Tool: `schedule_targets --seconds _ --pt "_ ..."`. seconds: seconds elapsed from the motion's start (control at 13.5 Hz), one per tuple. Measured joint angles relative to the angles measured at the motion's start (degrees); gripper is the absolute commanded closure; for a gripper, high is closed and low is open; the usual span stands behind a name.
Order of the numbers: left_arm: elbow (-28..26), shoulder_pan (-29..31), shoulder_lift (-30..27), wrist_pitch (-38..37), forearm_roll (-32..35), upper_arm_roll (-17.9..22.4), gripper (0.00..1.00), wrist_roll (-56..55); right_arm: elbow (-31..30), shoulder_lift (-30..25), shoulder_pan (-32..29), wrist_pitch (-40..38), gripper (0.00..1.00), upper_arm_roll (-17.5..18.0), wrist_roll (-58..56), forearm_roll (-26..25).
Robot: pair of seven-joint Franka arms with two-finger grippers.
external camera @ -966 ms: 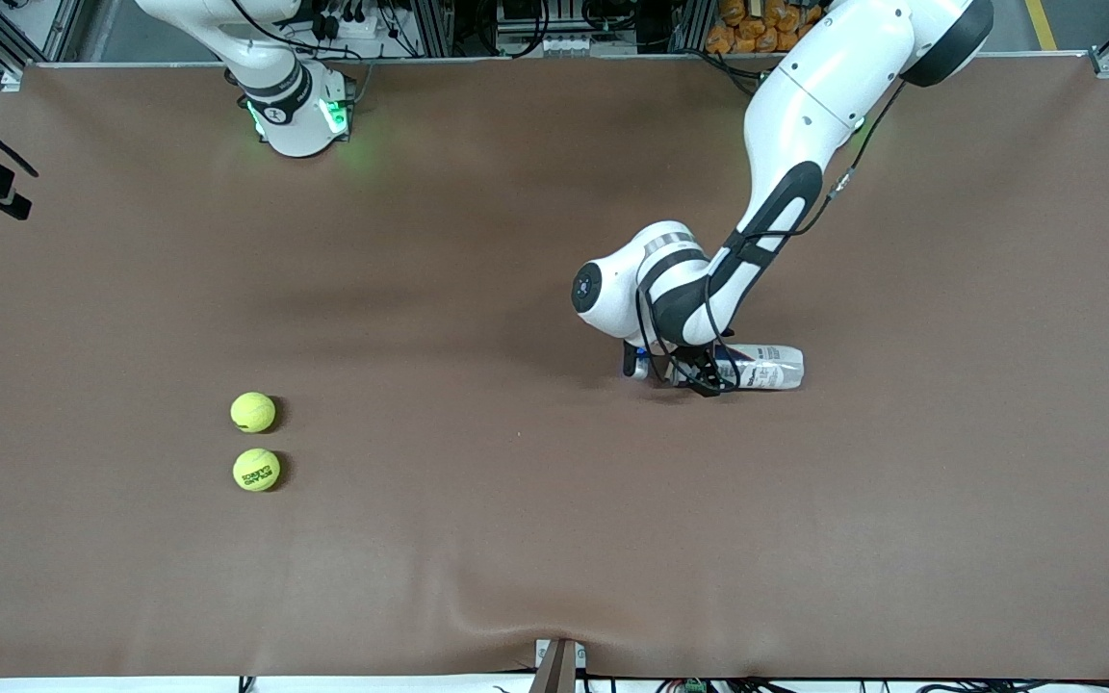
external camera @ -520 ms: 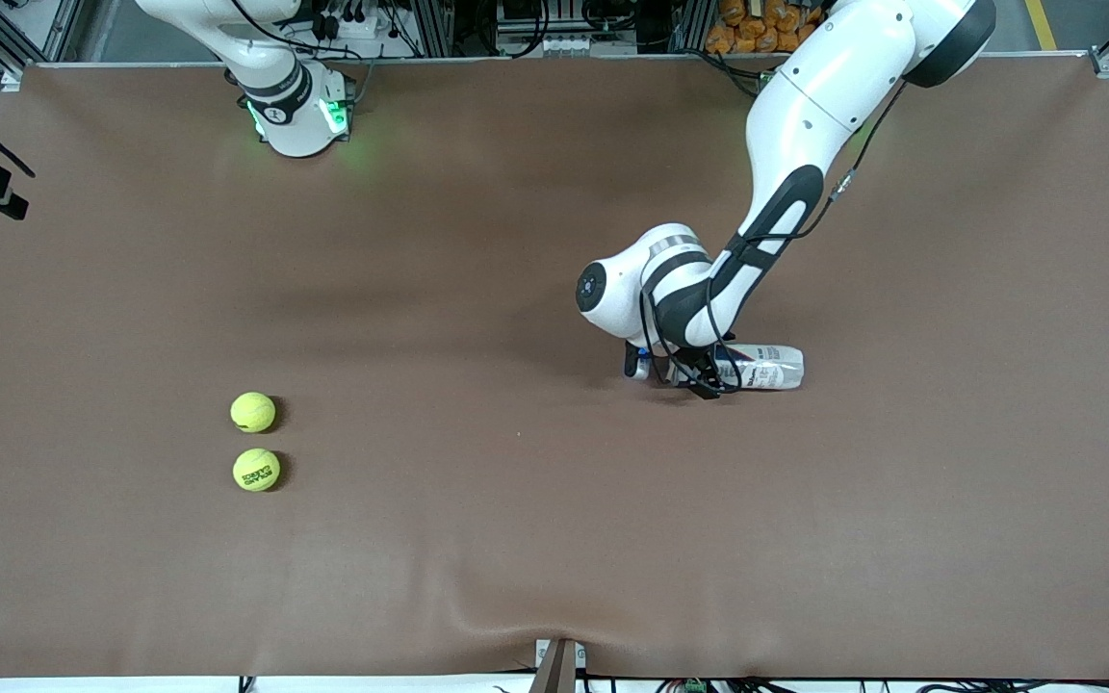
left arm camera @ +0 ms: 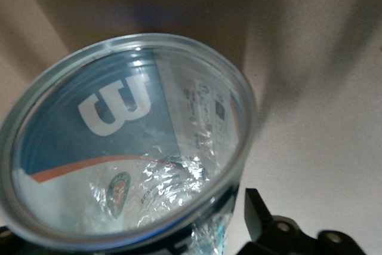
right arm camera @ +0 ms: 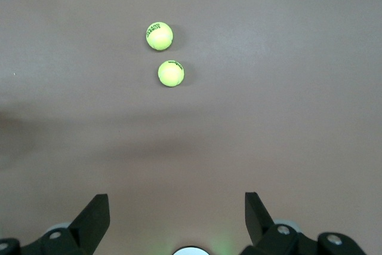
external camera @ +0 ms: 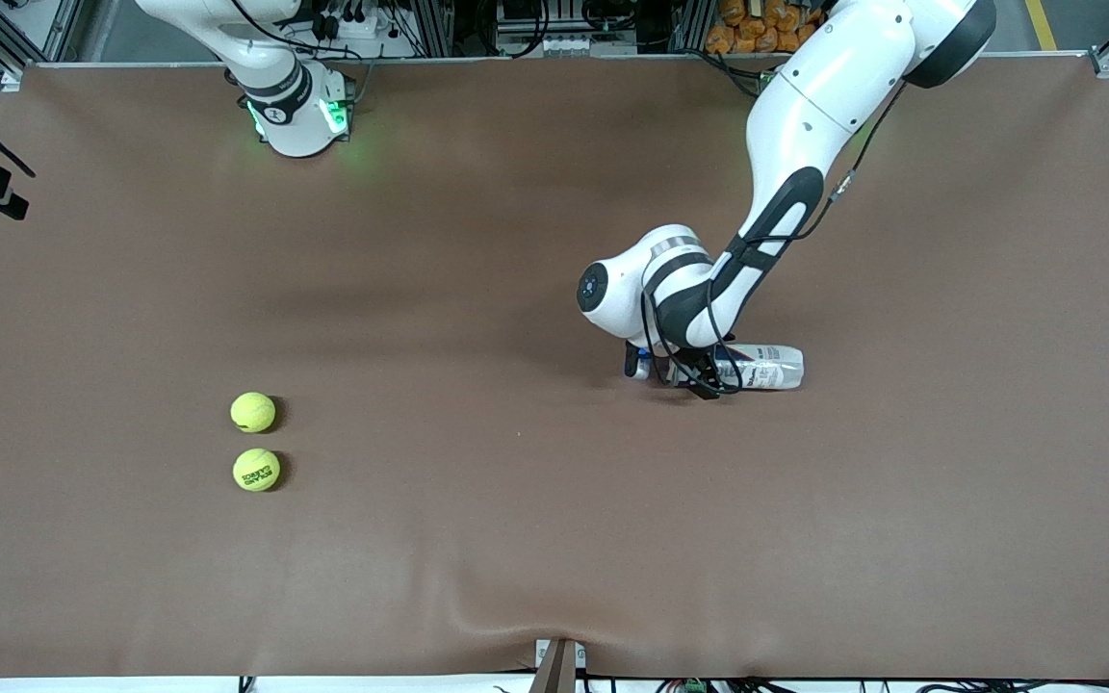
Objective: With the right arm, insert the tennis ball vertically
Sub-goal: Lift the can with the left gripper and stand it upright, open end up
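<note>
**A:** Item one, tennis-ball can (external camera: 771,368)?

**B:** Clear tube, lying on its side on the table (external camera: 554,577). With the front view as a dial and twelve at the robots' bases, it sits at about three o'clock from the table's middle. The long axis runs along the nine-to-three line. The mouth appears to point to nine, the closed base to three.

**A:** Item two, left gripper (external camera: 694,377)?

**B:** Down at the can's mouth end. It has not clamped on yet.

**A:** Item three, right gripper (right arm camera: 176,204)?

**B:** Spread wide and holding nothing. That arm waits by its base, near eleven o'clock.

**A:** Balls?

**B:** Two, at about eight o'clock and well apart from the can: the farther ball (external camera: 253,412) and the nearer ball (external camera: 256,470), just beside each other.

**A:** Step in hand?

**B:** Likely securing the can; no ball has been picked up yet. Next, the can probably needs a firm hold and a tip-up until the mouth faces upward. Then the right arm can fetch a ball and lower it in.
</note>
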Motion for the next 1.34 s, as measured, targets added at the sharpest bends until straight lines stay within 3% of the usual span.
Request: schedule_targets --seconds 0.59,0.89,1.34 --pt "2.07 -0.12 -0.02 1.57 0.12 -1.49 0.17 -1.66 0.0 0.49 0.0 0.0 0.0 -0.06 0.02 0.02" --pt "5.06 -0.39 -0.09 1.66 0.06 -6.71 0.18 -8.6 0.0 0.49 0.0 0.0 0.0 -0.07 0.02 0.04" --pt "12.64 -0.46 -0.55 2.27 -0.34 -18.91 0.18 -24.28 -0.02 0.97 -0.01 0.0 0.0 -0.26 0.02 0.04"
